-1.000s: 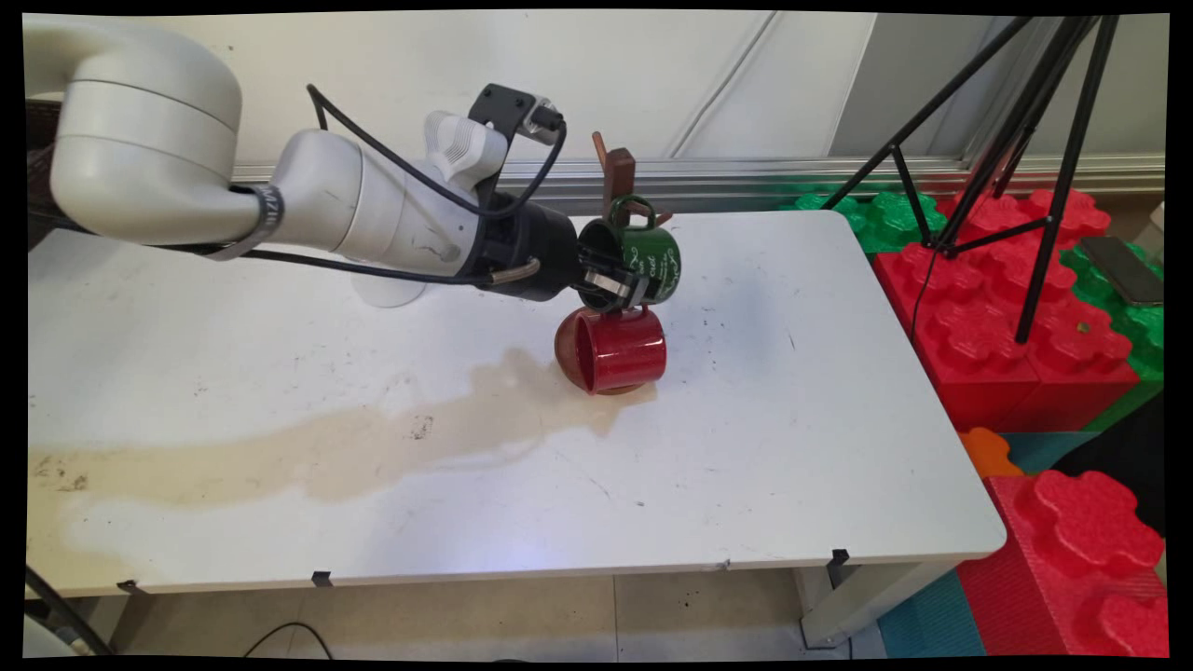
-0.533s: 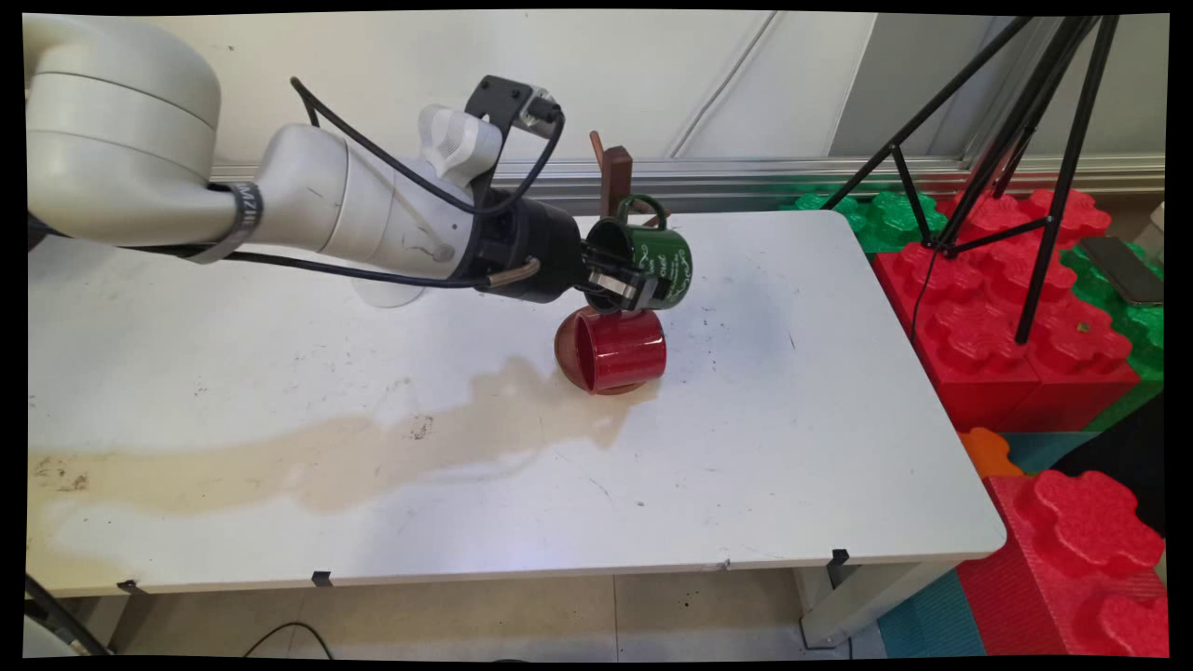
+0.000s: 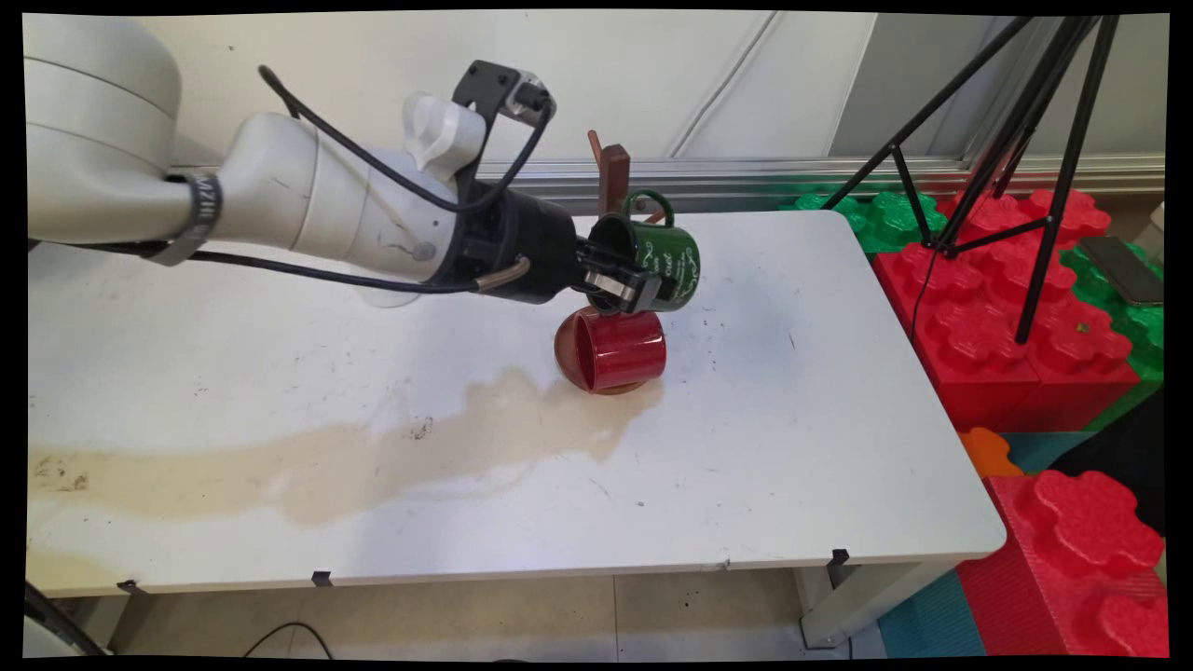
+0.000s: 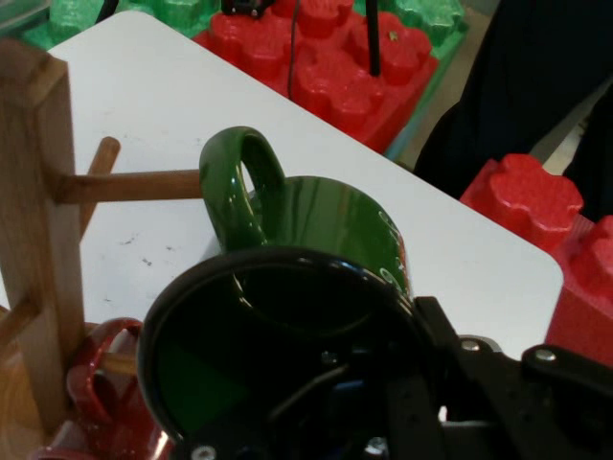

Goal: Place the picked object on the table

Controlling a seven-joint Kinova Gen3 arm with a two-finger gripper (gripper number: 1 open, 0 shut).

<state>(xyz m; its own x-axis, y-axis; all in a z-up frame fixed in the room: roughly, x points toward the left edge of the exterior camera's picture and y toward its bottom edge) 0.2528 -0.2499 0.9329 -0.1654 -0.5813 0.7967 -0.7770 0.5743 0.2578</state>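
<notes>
My gripper (image 3: 626, 280) is shut on the rim of a dark green mug (image 3: 664, 263), which it holds on its side in the air, handle upward. In the hand view the green mug (image 4: 326, 230) fills the middle, its handle right beside a peg of the wooden mug rack (image 4: 38, 230). Below it a red mug (image 3: 617, 349) hangs sideways low on the same rack (image 3: 615, 177), whose round base rests on the white table (image 3: 792, 447). The red mug (image 4: 101, 398) shows at the lower left of the hand view.
A long tan shadow runs from the rack's base to the table's left edge. Red and green foam blocks (image 3: 1016, 308) and a black tripod (image 3: 1044, 140) stand to the right of the table.
The gripper has carried the green mug a little to the right and slightly upward, away from the rack. The red mug has stayed in place.
</notes>
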